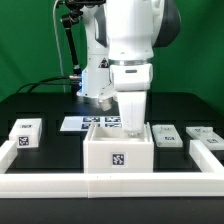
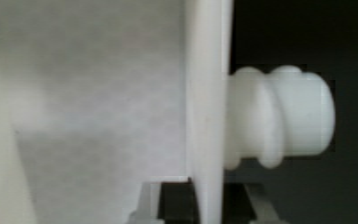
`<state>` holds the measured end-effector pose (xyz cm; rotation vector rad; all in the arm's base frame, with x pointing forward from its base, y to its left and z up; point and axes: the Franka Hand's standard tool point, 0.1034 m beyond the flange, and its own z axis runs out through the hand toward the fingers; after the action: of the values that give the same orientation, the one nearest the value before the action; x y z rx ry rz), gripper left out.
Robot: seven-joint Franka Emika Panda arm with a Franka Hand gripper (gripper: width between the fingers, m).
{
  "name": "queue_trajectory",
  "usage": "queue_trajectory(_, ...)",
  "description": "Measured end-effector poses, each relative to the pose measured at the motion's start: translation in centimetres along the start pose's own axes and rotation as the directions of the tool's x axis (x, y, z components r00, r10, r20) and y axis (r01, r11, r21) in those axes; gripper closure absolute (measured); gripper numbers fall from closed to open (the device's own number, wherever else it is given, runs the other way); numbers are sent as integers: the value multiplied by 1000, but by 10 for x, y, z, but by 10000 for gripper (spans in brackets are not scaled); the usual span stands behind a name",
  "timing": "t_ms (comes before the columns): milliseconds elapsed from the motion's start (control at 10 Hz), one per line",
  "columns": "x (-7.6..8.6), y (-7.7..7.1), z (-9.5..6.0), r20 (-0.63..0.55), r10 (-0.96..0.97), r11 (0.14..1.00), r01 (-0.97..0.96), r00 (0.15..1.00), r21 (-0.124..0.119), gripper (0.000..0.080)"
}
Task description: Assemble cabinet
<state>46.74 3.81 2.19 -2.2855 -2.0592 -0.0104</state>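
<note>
Clearly seeing gripper (image 1: 131,95) clamped on upright white cabinet panel (image 1: 132,112), a wall of the open tray at centre, near front rail (image 1: 110,184). From wrist view: panel edge-on, ridged knob (image 2: 282,110) on one face, dark fingertips (image 2: 247,204) tight either side. Also noting small tagged box (image 1: 27,133) at exterior view's left, flat pieces (image 1: 165,137) at right, marker board (image 1: 88,123) on far side of tray

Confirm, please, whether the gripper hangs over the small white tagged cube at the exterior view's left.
Not quite: the exterior view shows the gripper over the large open white tagged box in the middle; the small white tagged cube stands apart at that view's left.
</note>
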Motion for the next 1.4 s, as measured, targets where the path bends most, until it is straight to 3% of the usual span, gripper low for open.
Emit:
queue_trajectory(400,-2,0,0,-1,5,1000,-5,1000,-4,758)
queue_trajectory(700,28,17,2,-23,-46,999,45,999,-20,758)
queue_trajectory(1100,58,17,7,-42,-62,998,61,997,-22,759)
queue_trajectory(1400,73,27,8,-49,-53,998,51,997,-34,760)
